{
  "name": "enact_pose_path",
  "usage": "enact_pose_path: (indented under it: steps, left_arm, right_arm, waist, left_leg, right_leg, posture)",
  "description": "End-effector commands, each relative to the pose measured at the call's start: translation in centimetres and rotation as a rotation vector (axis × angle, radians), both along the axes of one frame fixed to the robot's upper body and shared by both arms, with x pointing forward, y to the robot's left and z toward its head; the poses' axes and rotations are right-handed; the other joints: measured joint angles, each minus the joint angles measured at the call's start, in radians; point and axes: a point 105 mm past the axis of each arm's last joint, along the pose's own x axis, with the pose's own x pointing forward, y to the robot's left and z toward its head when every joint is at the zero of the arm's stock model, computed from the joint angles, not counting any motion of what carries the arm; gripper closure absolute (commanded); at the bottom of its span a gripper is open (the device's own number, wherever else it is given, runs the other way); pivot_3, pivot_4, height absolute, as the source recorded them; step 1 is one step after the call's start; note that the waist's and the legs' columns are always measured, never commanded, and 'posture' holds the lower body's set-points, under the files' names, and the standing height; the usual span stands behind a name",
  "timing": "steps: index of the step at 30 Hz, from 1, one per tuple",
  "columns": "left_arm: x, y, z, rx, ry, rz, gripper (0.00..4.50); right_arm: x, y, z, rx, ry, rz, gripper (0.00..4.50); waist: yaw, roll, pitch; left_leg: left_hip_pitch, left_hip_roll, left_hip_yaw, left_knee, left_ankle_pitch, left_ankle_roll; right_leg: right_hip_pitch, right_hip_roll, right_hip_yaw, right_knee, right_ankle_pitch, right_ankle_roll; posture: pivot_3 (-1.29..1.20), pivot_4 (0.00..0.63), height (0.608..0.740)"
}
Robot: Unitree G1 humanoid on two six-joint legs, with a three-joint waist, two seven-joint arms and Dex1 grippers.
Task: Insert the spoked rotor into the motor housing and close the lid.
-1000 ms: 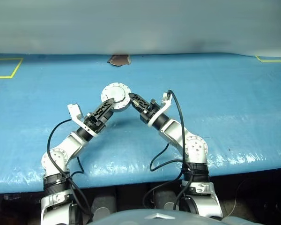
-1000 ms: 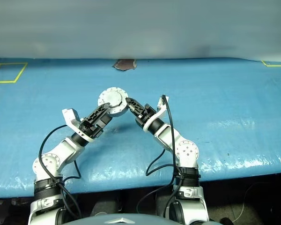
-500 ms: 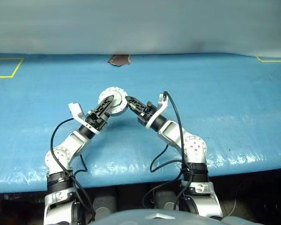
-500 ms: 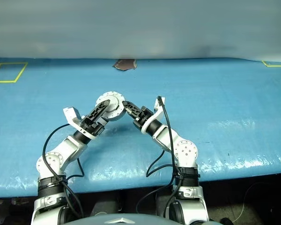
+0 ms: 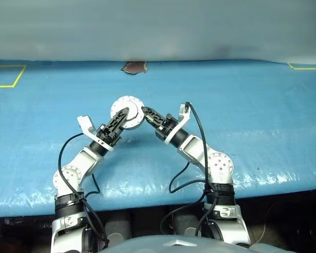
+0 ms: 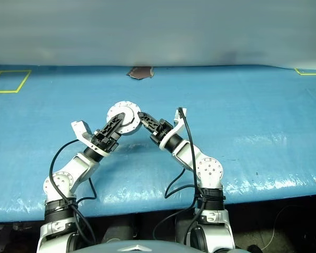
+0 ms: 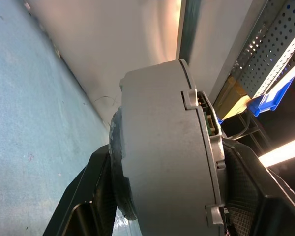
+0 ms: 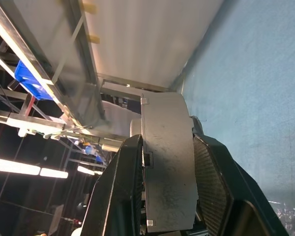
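Clearly the main risk now is a drop or a twist: the motor housing (image 5: 127, 112) is held up off the blue tabletop (image 5: 253, 110) between the two arms, and if one pincer squeezes unevenly or lets go before the other has a firm hold, the round body could roll out of the fingers and fall. The right pincer (image 5: 149, 113) is clenched on the housing, one black finger on each flat face, as the right wrist view shows (image 8: 169, 169). The left pincer (image 5: 122, 117) has its fingers to either side of the same body in the left wrist view (image 7: 167, 162), and they press on it. A second worry is the lid (image 6: 122, 114): it appears folded shut against the housing, yet a narrow seam with a bit of copper-brown and green shows at the rim, so a skewed squeeze might pry it or leave it not fully seated. From the head views the housing is a pale silver-grey disc with small lugs around its edge, its flat face turned toward the camera, hanging above the middle of the tabletop, well short of the brown patch (image 5: 133, 67) at the far edge. Edge-on it looks thick, matt and lightly scuffed. Whether the rotor sits inside cannot be told.
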Motion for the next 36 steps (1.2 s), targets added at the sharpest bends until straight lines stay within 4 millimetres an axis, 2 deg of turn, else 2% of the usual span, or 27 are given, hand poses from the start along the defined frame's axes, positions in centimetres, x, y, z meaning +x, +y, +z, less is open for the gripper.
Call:
enact_pose_path:
  steps: [1,3,8,11,16,19,21,27,35,36]
  left_arm:
    - [-0.1,-0.3,0.6,0.022,-0.024,-0.002,1.84]
    - [0.0,-0.1,0.5,0.034,-0.018,0.018,1.84]
    - [0.2,0.1,0.0,0.039,0.0,0.043,1.84]
    - [0.4,0.5,-0.2,0.036,0.013,0.076,1.84]
    - [1.1,1.4,-0.5,0.059,0.03,0.161,1.84]
    - [2.6,4.0,-1.1,0.067,0.087,0.34,1.84]
    - [3.1,5.0,-1.3,0.074,0.104,0.402,1.84]
    - [4.9,8.8,-2.2,0.12,0.194,0.647,1.84]
    - [5.6,13.0,-2.5,0.168,0.253,0.872,1.84]
    - [5.5,13.5,-2.7,0.192,0.261,0.902,1.57]
  right_arm:
    - [-0.9,0.7,2.6,0.052,-0.12,-0.004,3.31]
    - [-0.8,0.7,2.7,0.047,-0.139,-0.013,3.31]
    - [-0.9,0.7,2.8,0.036,-0.171,-0.018,1.66]
    - [0.6,-0.6,2.6,-0.039,-0.176,-0.179,0.69]
    - [1.9,-2.3,2.2,-0.054,-0.149,-0.311,0.69]
    - [2.1,-3.2,2.1,-0.06,-0.146,-0.337,0.69]
    - [2.0,-3.6,2.1,-0.071,-0.153,-0.347,0.69]
    - [1.4,-3.9,1.9,-0.102,-0.173,-0.334,0.69]
    - [1.2,-4.5,0.6,-0.192,-0.172,-0.347,0.69]
    - [1.2,-4.6,0.3,-0.203,-0.164,-0.355,0.65]
  waist:
    - [0.0,0.0,0.0]
    - [0.0,0.0,0.0]
    - [0.0,0.0,0.0]
    - [0.0,0.0,0.0]
    - [0.001,0.0,0.0]
    - [0.004,0.0,0.0]
    - [0.002,0.0,0.0]
    - [0.01,-0.001,0.001]
    - [0.014,-0.001,0.001]
    - [0.013,-0.001,0.001]
  left_leg:
    - [0.0,0.0,0.0,0.0,0.0,0.0]
    - [0.0,0.0,0.0,0.0,0.0,0.0]
    - [0.0,0.0,0.0,0.0,0.0,0.0]
    - [0.0,0.0,0.0,0.0,0.0,0.0]
    - [0.0,0.0,0.0,0.0,0.0,0.0]
    - [0.0,0.0,0.0,0.0,0.0,0.0]
    - [0.0,0.0,0.0,0.0,0.0,0.0]
    - [-0.001,-0.001,-0.001,0.0,0.0,0.0]
    - [-0.003,-0.001,-0.001,0.001,0.0,0.0]
    - [-0.003,-0.001,-0.001,0.001,0.0,0.0]
  right_leg:
    - [0.0,0.0,0.0,0.0,0.0,0.0]
    - [0.0,0.0,0.0,0.0,0.0,0.0]
    - [0.0,0.0,0.0,0.0,0.0,0.0]
    - [0.0,0.0,0.0,0.0,0.0,0.0]
    - [0.0,0.0,0.0,0.0,0.0,0.0]
    - [0.0,0.0,0.0,0.0,0.0,0.0]
    - [0.0,0.0,0.0,0.0,0.0,0.0]
    - [0.0,0.0,0.0,-0.001,0.0,0.0]
    - [0.0,0.0,0.0,-0.002,0.002,0.004]
    - [0.0,0.0,0.0,-0.002,0.002,0.004]
  posture:
    - [0.0,0.15,0.74]
    - [0.0,0.15,0.74]
    - [0.0,0.15,0.74]
    - [0.0,0.15,0.74]
    - [0.0,0.15,0.74]
    - [0.0,0.15,0.74]
    - [0.0,0.15,0.74]
    - [0.0,0.15,0.74]
    - [0.0,0.15,0.74]
    - [0.0,0.15,0.74]
